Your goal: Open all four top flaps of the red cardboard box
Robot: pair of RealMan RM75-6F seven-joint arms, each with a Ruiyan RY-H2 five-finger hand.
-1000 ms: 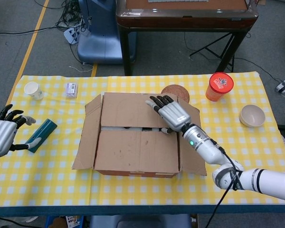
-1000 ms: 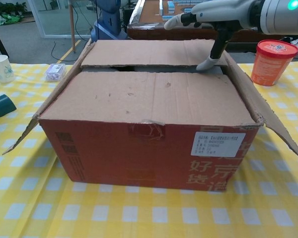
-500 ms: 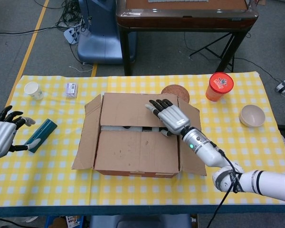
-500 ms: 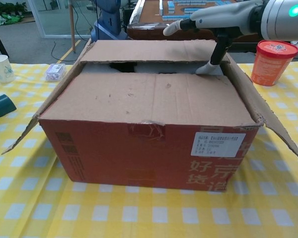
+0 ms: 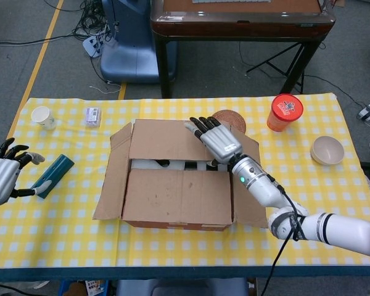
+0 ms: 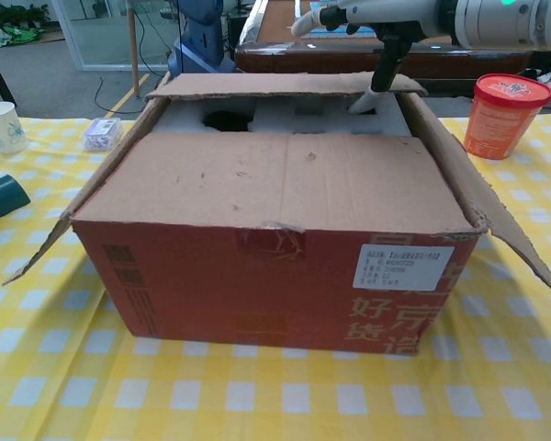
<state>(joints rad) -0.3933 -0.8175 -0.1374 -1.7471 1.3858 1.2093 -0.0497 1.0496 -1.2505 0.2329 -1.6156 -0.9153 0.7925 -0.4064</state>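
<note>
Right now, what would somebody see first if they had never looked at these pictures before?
First comes the big red box in the middle of the yellow checked table, with the right hand lifting its far flap so white foam shows inside. The left hand hangs open at the table's left edge. An orange cup stands far right.

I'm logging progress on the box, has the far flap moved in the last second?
Yes. The far flap has lifted at its free edge, widening the gap to the near flap, which lies flat, and baring white foam. The right robot hand pushes up its right end.
</note>
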